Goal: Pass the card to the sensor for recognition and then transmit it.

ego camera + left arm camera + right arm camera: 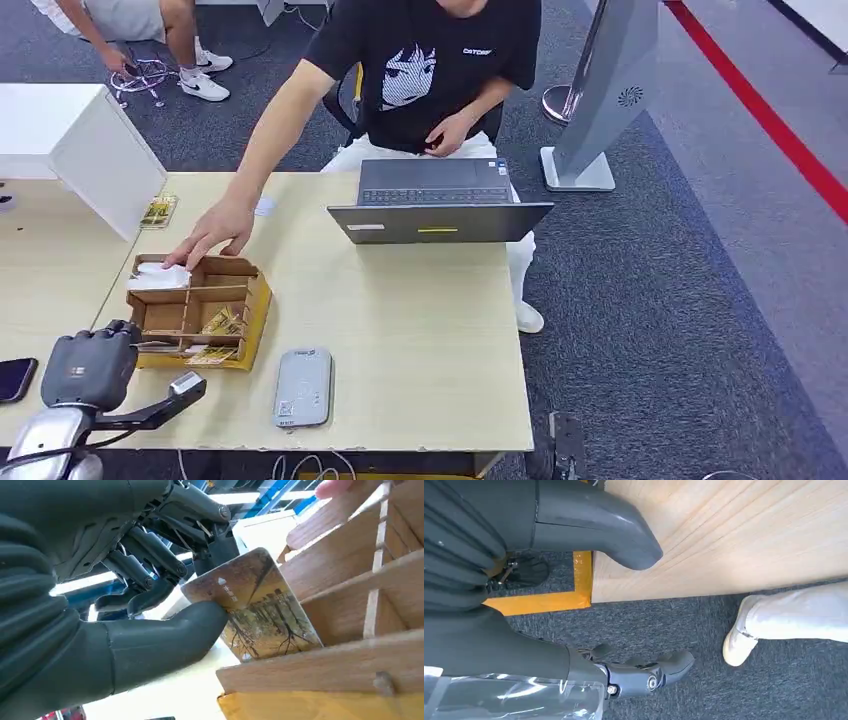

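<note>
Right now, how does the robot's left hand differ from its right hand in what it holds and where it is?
The left hand pinches a brown card with a tree picture at the wooden divided box; the right hand holds nothing, its fingers apart. The left hand is over the light wooden table; the right hand hangs past the table's edge, above grey carpet. Both have a thick grey thumb.

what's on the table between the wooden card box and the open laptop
Bare tabletop lies between the wooden compartment box and the dark laptop, seen in the head view.
</note>
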